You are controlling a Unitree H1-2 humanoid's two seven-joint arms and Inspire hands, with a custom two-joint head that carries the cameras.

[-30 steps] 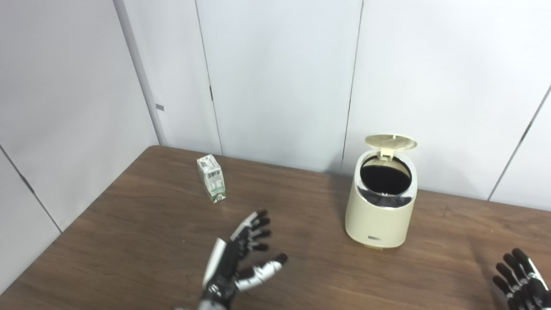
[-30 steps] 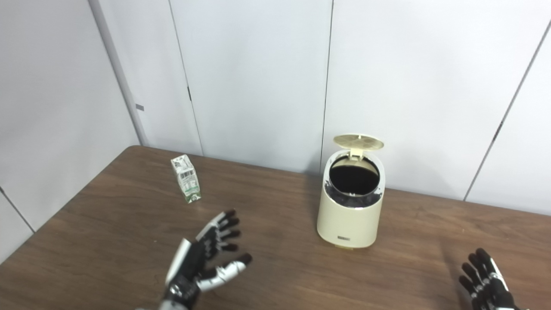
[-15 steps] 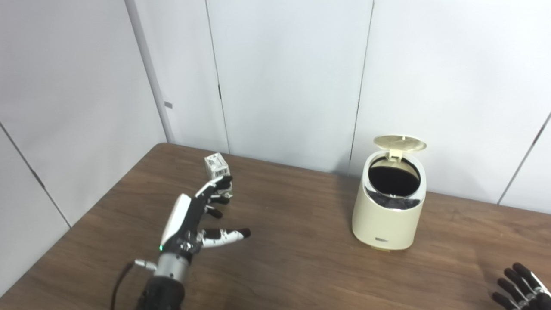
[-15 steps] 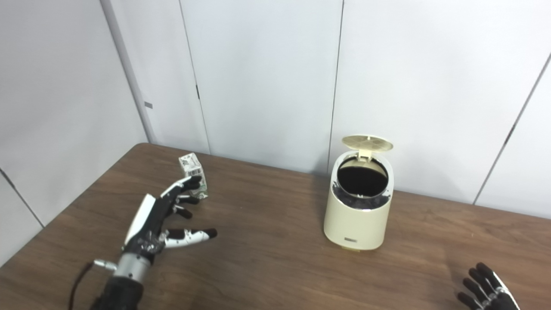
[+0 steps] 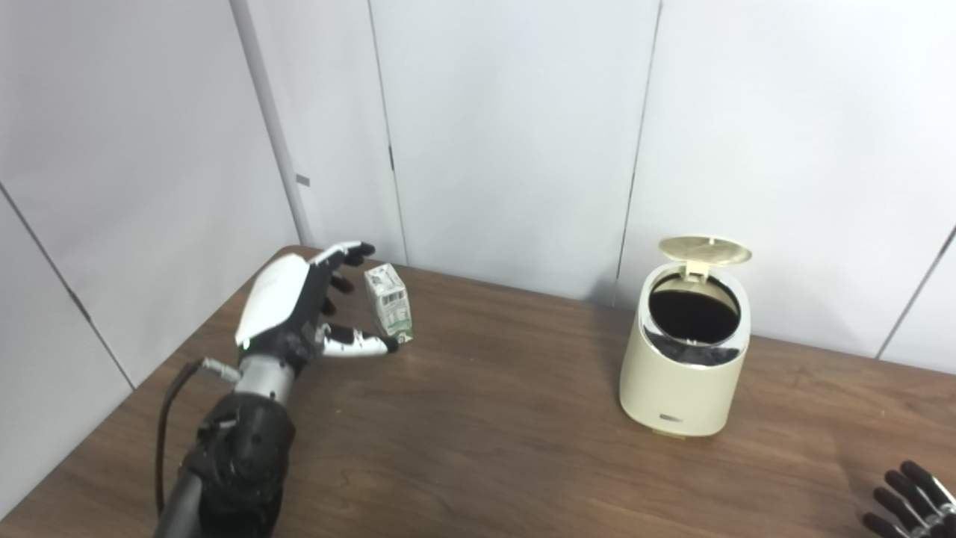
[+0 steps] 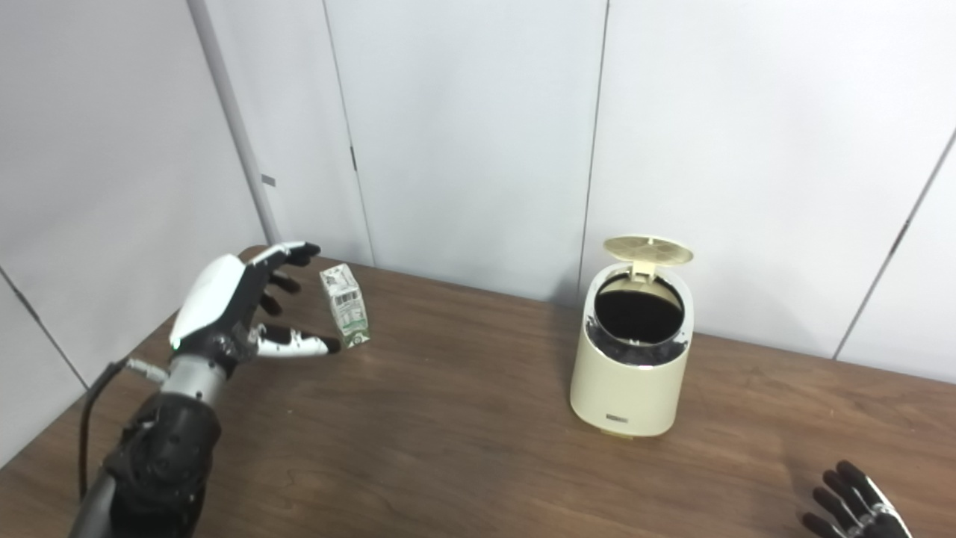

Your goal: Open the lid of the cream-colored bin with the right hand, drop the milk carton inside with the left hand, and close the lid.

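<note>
1. Having been raised from mid-table, the left hand (image 5: pixel 299 314) is now held beside the upright milk carton (image 5: pixel 389 302), fingers spread, nothing gripped.
2. The right hand (image 6: pixel 851 508) is seen with fingers apart at the frame's corner.
3. The cream bin (image 5: pixel 683 373) is left with its lid (image 5: pixel 705 249) up on the wooden table (image 5: pixel 485 448), before white wall panels (image 5: pixel 508 134).

left robot hand (image 5: pixel 299 310) spread beside upright milk carton (image 5: pixel 388 302); bin (image 5: pixel 683 373) lid (image 5: pixel 705 249) up.

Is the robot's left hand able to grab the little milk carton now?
Probably yes. The left hand is open right beside the upright milk carton, fingers spread toward it, with nothing between them on the table.
</note>
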